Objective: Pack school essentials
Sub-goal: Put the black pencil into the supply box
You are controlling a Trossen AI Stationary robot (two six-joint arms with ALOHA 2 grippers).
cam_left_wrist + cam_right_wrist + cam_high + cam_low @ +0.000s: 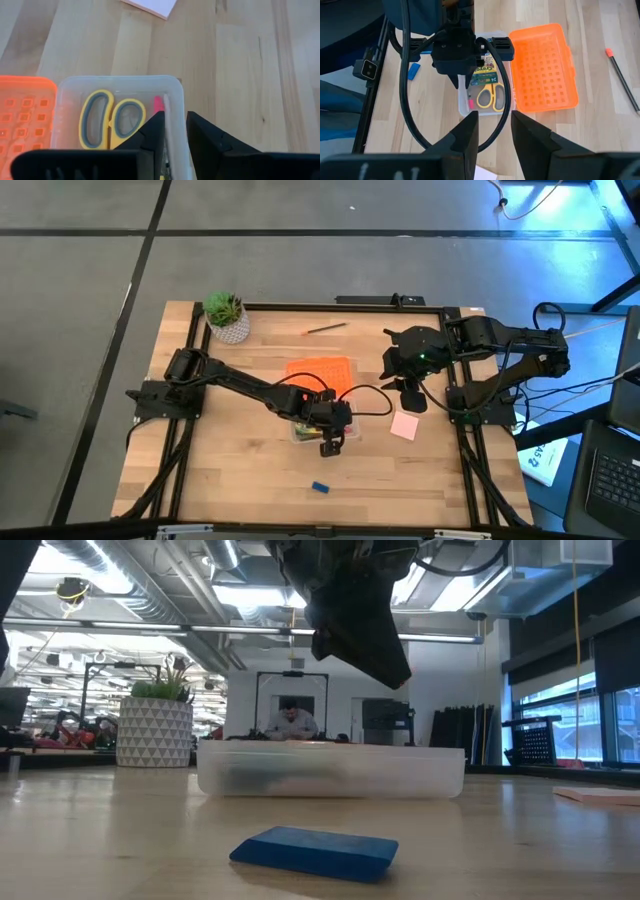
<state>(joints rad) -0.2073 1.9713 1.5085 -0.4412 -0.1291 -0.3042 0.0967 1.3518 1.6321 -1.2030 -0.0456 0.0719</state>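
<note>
Yellow-handled scissors (491, 96), one pair, lie flat in the clear box (172, 100) mid-table, long axis along the box, beside the crayon box (485, 72). Left gripper (175, 131) hovers above the box, jaws slightly parted, holding nothing. Right gripper (494, 131) hovers released. One blue block (320, 488) near the front edge, one pink pad (404, 426), one orange lid (543, 67).

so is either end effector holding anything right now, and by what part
The left end effector hovers above the clear box, fingers clear of the wall, holding nothing. The right end effector is open, empty.
</note>
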